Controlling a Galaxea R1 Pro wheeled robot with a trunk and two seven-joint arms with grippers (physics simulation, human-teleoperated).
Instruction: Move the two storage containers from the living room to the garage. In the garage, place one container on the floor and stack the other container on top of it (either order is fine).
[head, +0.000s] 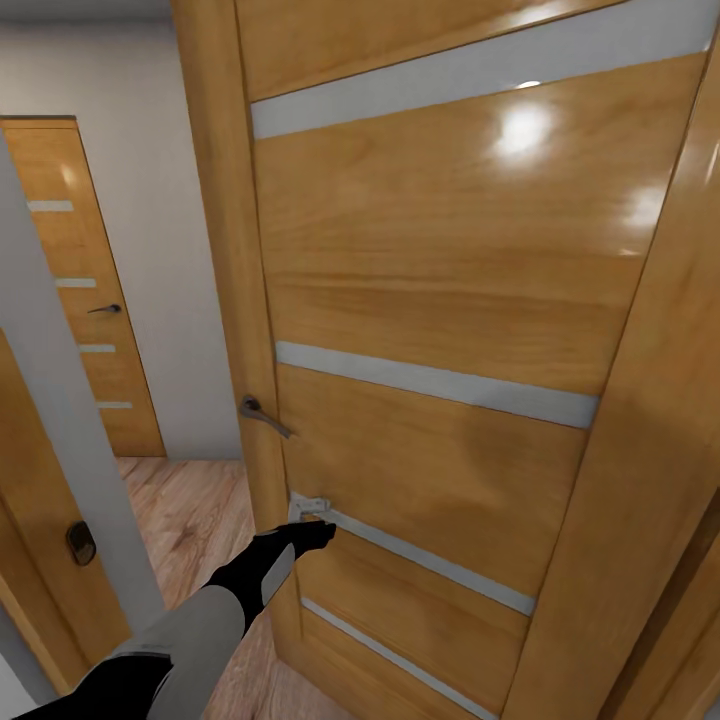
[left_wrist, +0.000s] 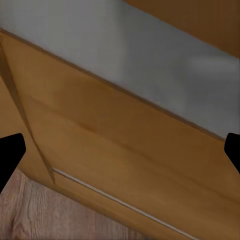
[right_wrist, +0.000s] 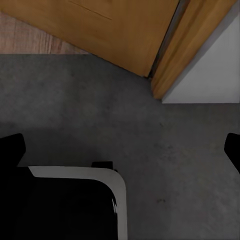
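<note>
At frame centre, the left gripper, fingers apart and empty, pressed a glossy orange wooden door; right gripper spread over dark grey concrete floor. Containers unseen; stacking seemingly undone.

Left arm extended, its tool touching a glossy wooden door below the lever handle; second door behind.
</note>
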